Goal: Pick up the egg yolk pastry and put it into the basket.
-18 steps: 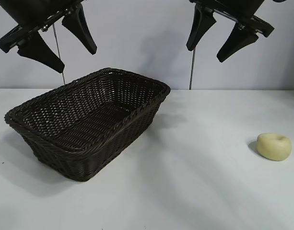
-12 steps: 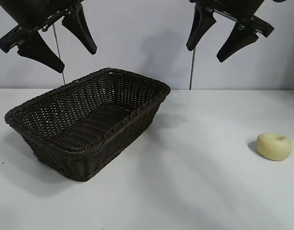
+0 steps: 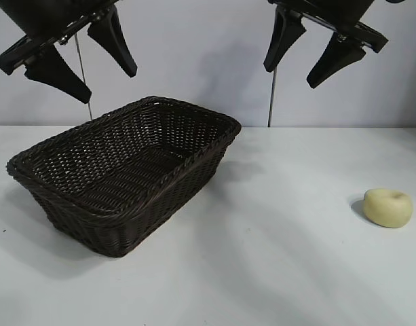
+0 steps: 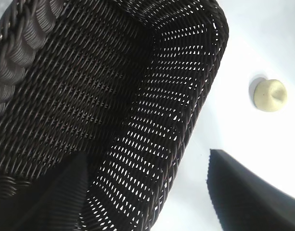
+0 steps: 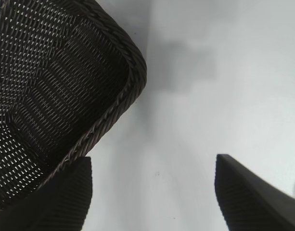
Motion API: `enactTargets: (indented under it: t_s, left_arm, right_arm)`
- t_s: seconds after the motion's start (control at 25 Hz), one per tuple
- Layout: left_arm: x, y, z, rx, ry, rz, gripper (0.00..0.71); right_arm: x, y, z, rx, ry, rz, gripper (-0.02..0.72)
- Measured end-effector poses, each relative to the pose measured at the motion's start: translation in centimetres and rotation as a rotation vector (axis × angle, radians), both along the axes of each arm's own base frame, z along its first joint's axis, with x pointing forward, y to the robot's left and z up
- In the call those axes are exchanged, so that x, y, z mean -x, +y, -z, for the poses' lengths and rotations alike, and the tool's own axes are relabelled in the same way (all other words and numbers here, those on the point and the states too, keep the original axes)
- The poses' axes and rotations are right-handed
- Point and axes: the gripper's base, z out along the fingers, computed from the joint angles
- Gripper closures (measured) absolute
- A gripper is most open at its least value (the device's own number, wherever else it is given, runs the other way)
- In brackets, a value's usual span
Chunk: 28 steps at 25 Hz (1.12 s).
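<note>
Nothing has changed in the last short while. My two arms have stayed just where they were, high up above the tabletop (image 3: 275,258), and the things on it have not moved either. That tells me the job has not really begun yet.

The left tool (image 3: 68,58) hangs high over the basket (image 3: 38,166). Its two black fingers stand wide apart and hold nothing. The right tool (image 3: 315,49) hangs high too, a little past the basket's far right corner. Its fingers are also wide apart and empty.

The egg yolk pastry (image 3: 388,207) sits alone on the tabletop, far off to the right, well apart from the basket. It is small, pale yellow and round, with a dimple on top. It lies flat and nothing touches it. I can see it from the left wrist view as well, out beyond the basket's wall.

The basket is big, dark brown and woven, and there is nothing inside it.

I think the right arm is the better one for this, because the pastry is on its side. It would need to go out to the right and down to the pastry. The pastry looks smooth, so it may slip.
</note>
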Motion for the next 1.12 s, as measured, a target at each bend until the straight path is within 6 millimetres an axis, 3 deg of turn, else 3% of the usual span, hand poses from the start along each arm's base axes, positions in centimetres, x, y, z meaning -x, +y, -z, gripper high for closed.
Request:
enactTargets:
  t_s: [0.68,0.84,1.12]
  left_arm:
    - [-0.7,-0.4,-0.6,0.081,-0.060,-0.069,0.199]
    - [0.0,-0.2,-2.3,0.095,-0.089,-0.070,0.199]
    - [3.3,1.0,-5.9,0.051,-0.042,-0.103,0.199]
  right_arm:
    - [0.0,0.0,0.0,0.000,0.001,0.000,0.185]
    - [0.0,0.0,0.0,0.001,0.005,-0.002,0.185]
    - [0.1,0.0,0.0,0.001,0.009,-0.003,0.185]
